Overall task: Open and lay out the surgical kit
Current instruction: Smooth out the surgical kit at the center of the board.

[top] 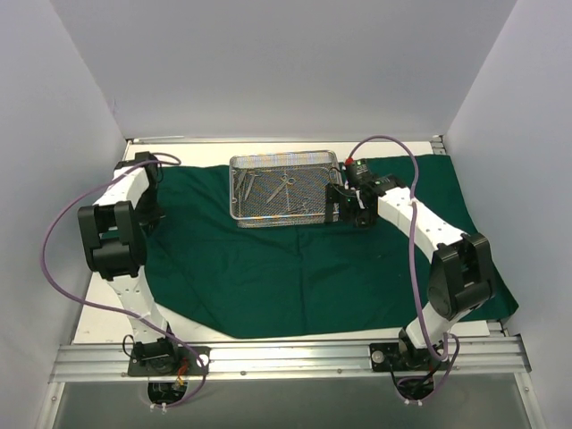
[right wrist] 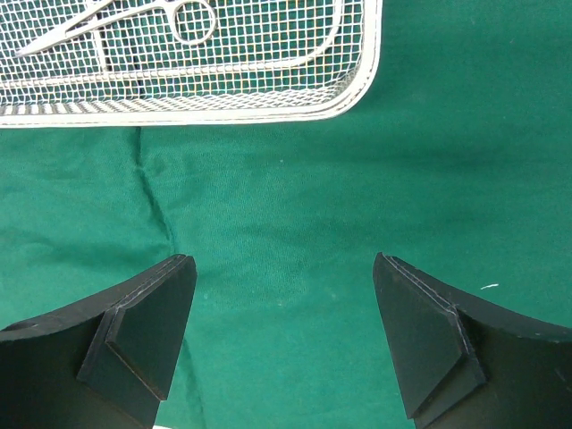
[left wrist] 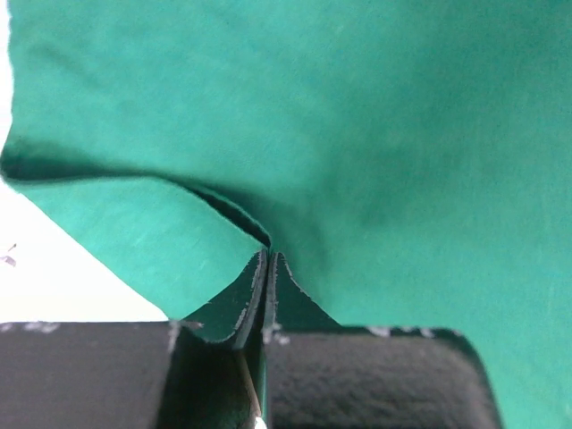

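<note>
- Surgical kit in the middle of the overhead view: dark green drape (top: 304, 277) spread over the white table (top: 98, 326), wire-mesh tray (top: 317, 179) resting on the upper middle part of the drape.
- Inside the tray, several thin steel instruments (top: 282, 185), lying flat and loosely scattered; exact kinds too small to tell from above.
- In the right wrist view, rounded tray corner (right wrist: 357, 89) near the top of the frame, with a ring-handled instrument (right wrist: 134, 18) lying on the mesh at upper left.
- At the left edge of the drape in the overhead view, left gripper (top: 150, 214), left of the tray and well apart from it.
- In the left wrist view, left gripper (left wrist: 268, 273) pressed fully together, pinching a raised fold of the green cloth between its tips; cloth lifted into a ridge running up and left from the pinch, bare white table at the left edge of the frame.
- Just beside the lower right corner of the tray in the overhead view, right gripper (top: 337, 207), low over the drape.
- In the right wrist view, right gripper (right wrist: 284, 277) spread wide, holding nothing; between the fingers (right wrist: 143, 331) only flat cloth with a faint crease; tray higher in the frame, apart from the tips.
</note>
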Tool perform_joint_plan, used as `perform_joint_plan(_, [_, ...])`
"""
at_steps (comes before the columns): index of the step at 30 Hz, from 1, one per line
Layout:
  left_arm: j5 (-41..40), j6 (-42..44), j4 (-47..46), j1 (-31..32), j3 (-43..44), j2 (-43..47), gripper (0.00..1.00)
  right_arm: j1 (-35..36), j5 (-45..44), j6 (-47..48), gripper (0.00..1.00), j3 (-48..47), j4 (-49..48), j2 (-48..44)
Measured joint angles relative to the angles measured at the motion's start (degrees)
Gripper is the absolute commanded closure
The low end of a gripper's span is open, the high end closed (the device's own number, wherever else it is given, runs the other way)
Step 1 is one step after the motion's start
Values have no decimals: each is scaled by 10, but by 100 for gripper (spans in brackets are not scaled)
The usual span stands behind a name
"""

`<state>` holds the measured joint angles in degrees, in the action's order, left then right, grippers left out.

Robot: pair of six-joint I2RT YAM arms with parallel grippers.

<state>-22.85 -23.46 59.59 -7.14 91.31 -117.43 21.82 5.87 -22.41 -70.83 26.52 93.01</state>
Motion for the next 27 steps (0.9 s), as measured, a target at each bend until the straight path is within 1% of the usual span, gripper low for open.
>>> perform_joint_plan(6, [-1,-11,8,-1,-42,94,98,8,2,1,18,-11,1,6])
perform_joint_plan(8, [-1,-23,15,-3,-72,143,98,16,3,1,17,-16,3,7])
perform_joint_plan(10, [2,-37,15,-14,-120,212,98,28,3,2,18,-21,3,7])
perform_joint_plan(14, [14,-58,31,-81,-192,343,98,58,8,3,17,-25,4,8])
perform_joint_plan(19, [33,-66,59,-184,-228,466,98,83,17,3,18,-25,4,23])
perform_joint_plan(21, [26,-77,82,-200,-226,501,98,84,22,2,17,-25,5,28])
perform_joint_plan(24, [-6,-108,124,-199,-217,539,97,89,25,2,18,-25,6,31])
perform_joint_plan(25, [-19,-120,133,-199,-216,549,91,92,25,2,17,-25,7,32])
perform_joint_plan(27, [-45,-146,148,-199,-214,568,51,102,25,3,18,-25,7,32])
